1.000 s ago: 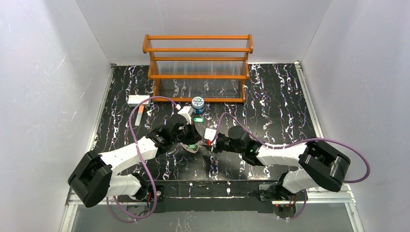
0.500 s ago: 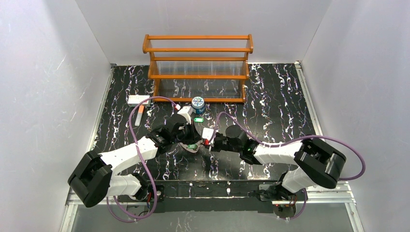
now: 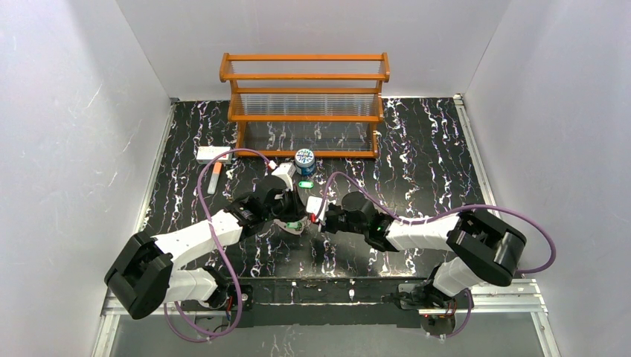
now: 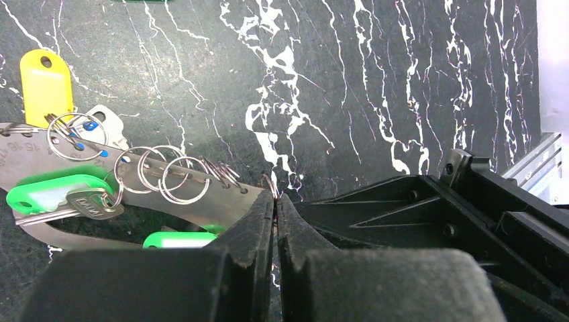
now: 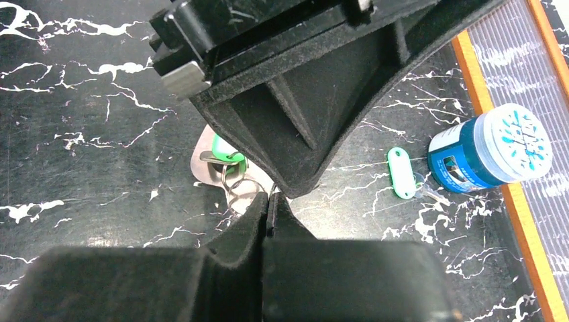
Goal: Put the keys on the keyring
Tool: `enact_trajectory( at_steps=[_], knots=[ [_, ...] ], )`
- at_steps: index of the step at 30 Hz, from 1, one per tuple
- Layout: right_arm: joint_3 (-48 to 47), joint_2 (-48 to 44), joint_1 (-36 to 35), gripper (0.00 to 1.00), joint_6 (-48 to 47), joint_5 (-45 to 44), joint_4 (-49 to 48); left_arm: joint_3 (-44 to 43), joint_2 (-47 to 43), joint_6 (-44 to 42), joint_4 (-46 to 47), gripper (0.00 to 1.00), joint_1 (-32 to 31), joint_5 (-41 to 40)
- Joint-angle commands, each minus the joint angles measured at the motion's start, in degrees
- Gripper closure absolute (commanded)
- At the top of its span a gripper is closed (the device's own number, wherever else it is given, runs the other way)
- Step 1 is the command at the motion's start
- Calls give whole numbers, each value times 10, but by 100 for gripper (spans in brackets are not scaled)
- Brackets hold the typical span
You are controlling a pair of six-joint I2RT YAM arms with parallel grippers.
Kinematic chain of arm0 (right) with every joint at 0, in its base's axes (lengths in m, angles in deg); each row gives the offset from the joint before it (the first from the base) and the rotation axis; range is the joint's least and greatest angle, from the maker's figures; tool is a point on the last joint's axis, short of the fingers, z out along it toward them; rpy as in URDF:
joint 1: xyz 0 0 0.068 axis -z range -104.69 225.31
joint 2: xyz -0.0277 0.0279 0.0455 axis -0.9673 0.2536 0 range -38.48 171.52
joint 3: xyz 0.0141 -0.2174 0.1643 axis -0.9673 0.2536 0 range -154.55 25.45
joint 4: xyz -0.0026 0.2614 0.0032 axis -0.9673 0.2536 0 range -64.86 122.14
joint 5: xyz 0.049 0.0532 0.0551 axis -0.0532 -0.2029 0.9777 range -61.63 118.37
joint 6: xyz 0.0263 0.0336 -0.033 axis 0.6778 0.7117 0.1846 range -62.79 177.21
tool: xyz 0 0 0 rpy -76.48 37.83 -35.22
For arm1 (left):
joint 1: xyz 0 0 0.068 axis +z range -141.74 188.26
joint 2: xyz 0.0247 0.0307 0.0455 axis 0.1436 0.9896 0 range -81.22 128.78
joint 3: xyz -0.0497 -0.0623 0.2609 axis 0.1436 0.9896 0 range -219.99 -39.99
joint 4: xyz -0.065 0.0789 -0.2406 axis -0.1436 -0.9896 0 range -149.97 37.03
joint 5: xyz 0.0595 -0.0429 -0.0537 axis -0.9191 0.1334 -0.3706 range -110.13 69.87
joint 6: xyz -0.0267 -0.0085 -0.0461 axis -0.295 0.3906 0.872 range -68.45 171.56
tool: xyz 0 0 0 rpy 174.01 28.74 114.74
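The keyring (image 4: 221, 204) is a flat whitish loop with several small wire rings threaded on it. On it hang keys with a yellow head (image 4: 45, 84), a green head (image 4: 54, 191) and a second green head (image 4: 178, 238). My left gripper (image 4: 275, 198) is shut on the keyring's end, and a small wire ring pokes out at its tips. My right gripper (image 5: 268, 198) is shut tip to tip against the left one, right at the keyring (image 5: 208, 164). I cannot tell if it pinches the wire ring. One loose green key (image 5: 401, 171) lies on the table. In the top view both grippers (image 3: 294, 217) (image 3: 318, 221) meet at mid-table.
A round blue-and-white can (image 3: 303, 160) stands just behind the loose green key (image 3: 303, 184). An orange wooden rack (image 3: 305, 97) fills the back. A white box (image 3: 210, 154) and a short orange-tipped stick (image 3: 215, 178) lie at the back left.
My right gripper has moved only slightly left toward the left gripper and gone from part open to shut at the keyring's end. The left gripper has stayed put.
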Motion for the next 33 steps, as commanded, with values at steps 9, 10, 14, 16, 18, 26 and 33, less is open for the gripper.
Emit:
enact_trajectory(
  at_steps=[9, 10, 14, 16, 18, 26, 33],
  knots=[
    [60, -78, 6, 99, -2, 54, -51, -5, -32, -19, -34, 100, -2, -21],
    [68, -84, 10, 99, 10, 59, -63, -4, -32, -20, -34, 100, -2, -22],
    [91, -102, 26, 99, 53, 85, -111, 9, -35, -21, -27, 100, -2, -22],
    [94, -107, 33, 99, 69, 97, -121, 16, -38, -24, -23, 100, -1, -22],
    [98, -113, 38, 99, 83, 109, -135, 25, -41, -28, -17, 100, -1, -26],
    [118, -136, 63, 99, 140, 161, -185, 55, -53, -25, 4, 100, -1, -52],
    [125, -152, 79, 99, 167, 185, -201, 68, -55, -25, 12, 100, 3, -64]
  ],
)
